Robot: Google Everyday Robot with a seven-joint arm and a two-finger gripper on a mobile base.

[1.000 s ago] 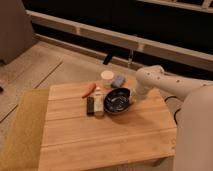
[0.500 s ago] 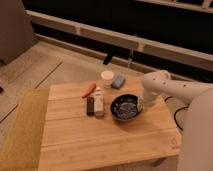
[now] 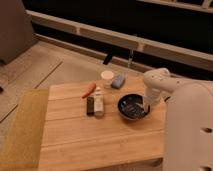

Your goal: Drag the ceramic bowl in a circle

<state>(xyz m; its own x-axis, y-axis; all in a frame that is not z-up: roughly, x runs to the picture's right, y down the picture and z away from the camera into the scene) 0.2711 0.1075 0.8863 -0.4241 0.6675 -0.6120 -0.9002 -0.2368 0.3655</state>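
the hand (image 3: 145, 106) is seen closed at the ceramic bowl's (image 3: 131, 108) rim. a white bottle (image 3: 99, 100) is set nearby, and open worktop (image 3: 100, 142) is seen in front.

The wooden table (image 3: 100, 142) bears ceramic bowl (image 3: 131, 108), cup (image 3: 106, 77), sponge (image 3: 118, 81).
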